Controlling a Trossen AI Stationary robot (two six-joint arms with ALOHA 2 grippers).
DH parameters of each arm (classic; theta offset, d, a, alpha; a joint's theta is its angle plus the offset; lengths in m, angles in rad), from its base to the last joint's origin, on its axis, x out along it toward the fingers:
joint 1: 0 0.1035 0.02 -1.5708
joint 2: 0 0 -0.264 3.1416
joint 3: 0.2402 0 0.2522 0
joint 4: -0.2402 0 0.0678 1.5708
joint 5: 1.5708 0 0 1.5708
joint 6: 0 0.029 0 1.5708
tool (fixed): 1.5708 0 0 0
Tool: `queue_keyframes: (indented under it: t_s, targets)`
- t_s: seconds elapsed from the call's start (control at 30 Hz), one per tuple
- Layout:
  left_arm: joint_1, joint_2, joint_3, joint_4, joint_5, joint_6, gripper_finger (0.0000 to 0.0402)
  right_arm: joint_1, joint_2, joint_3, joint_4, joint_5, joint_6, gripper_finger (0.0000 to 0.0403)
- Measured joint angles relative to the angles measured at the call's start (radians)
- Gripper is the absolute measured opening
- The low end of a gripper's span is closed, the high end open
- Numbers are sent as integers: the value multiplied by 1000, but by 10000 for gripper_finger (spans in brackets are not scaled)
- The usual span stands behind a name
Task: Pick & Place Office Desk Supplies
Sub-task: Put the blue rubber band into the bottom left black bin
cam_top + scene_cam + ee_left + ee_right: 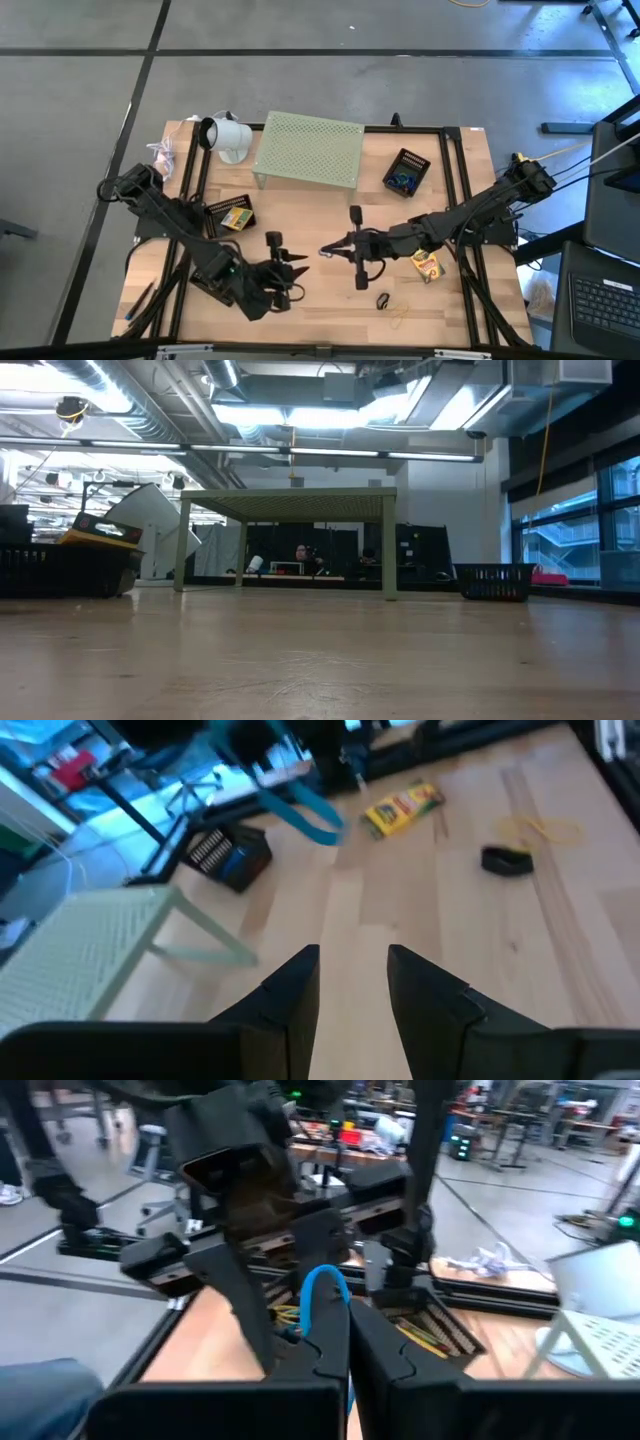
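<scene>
You are looking down on a wooden worktop [330, 310] with two dark arms meeting near its middle. Your right hand [327, 251] reaches in from the right, its fingers pressed together on a thin blue rubber band [322, 1295]; in the right wrist view the loop stands up from between the closed fingertips. Your left hand [300, 264] sits just opposite, near the front centre of the worktop, with its two fingers [290, 995] spread slightly apart and holding nothing, facing the right hand and close to it.

A small yellow-green card box [427, 266] lies on the worktop just beside the right arm. A second such box [234, 219] rests in a black tray [216, 212] by the left arm. Near the front edge lie a black binder clip [383, 300] and, just beside it, a tan rubber band [400, 313].

Toward the back stands a pale green perforated riser [308, 147]. A white cup-shaped object [226, 135] lies to its left, and a small black basket [406, 171] holding blue items sits to its right.
</scene>
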Motion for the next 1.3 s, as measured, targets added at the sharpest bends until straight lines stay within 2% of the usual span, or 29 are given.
queue_keyframes:
  t_s: [0.2,0.53,0.67,0.83,0.97,1.03,1.17,1.3]
  targets:
    - [53,0,0,161,0,37,114,0,0,0,0,-20,-61,0]
    - [101,0,0,223,194,120,114,0,0,0,15,-20,-153,0]
    - [105,0,0,251,199,152,114,0,0,0,15,-20,-156,0]
    - [120,0,-1,364,203,168,114,0,0,1,18,-18,-157,0]
    - [134,0,-2,390,265,174,114,2,0,2,19,-21,-159,0]
    - [138,0,-2,391,260,164,112,1,0,2,19,-21,-159,0]
    - [138,0,-2,387,213,148,84,0,0,2,19,-16,-159,0]
    - [139,0,-2,378,200,168,23,0,0,2,17,-18,-159,0]
